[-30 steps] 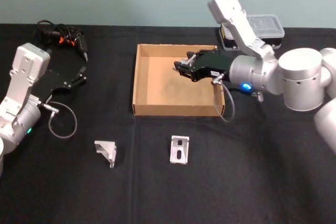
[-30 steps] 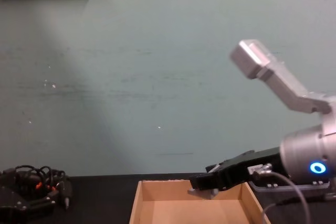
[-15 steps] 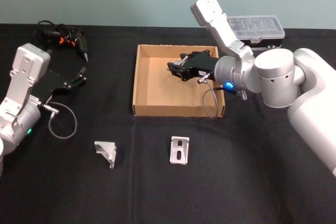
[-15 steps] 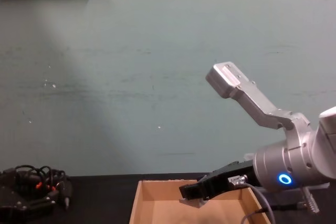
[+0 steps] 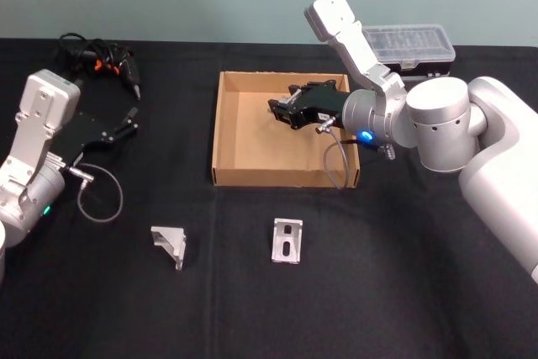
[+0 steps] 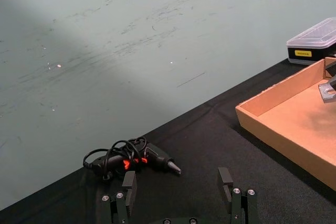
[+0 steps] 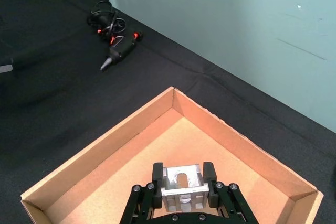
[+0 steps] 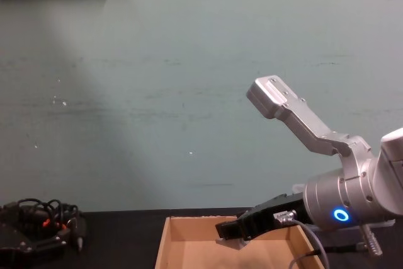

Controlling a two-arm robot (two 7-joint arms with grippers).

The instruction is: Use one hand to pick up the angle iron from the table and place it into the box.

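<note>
**Right arm holds an angle iron over the box, release to come**

Nearest the robot, a loose angle iron (image 5: 287, 240) lies on the black counter (image 5: 403, 275) on the near side of the box (image 5: 277, 176). A second loose angle iron (image 5: 171, 246) lies off the box's near-left corner. Both wait untouched.

Over the box's inside, toward its far-right part, the right gripper (image 7: 182, 174) reaches in from the right. Its fingers (image 7: 157, 172) are clenched on the carried angle iron (image 7: 181, 184), one on each side. From the chest view the part seems to hang about level with the rim, off the cardboard floor.

This looks like the placing step. The next move likely calls for parting the fingers and lifting clear of the walls.

Left of the box, the left gripper (image 6: 177, 181) sits parked, fingers spread and empty.

Beyond the box's far-right corner stands a clear-lidded case (image 5: 416, 39). Beyond its far-left lies a corded hand tool (image 5: 101, 60).
</note>
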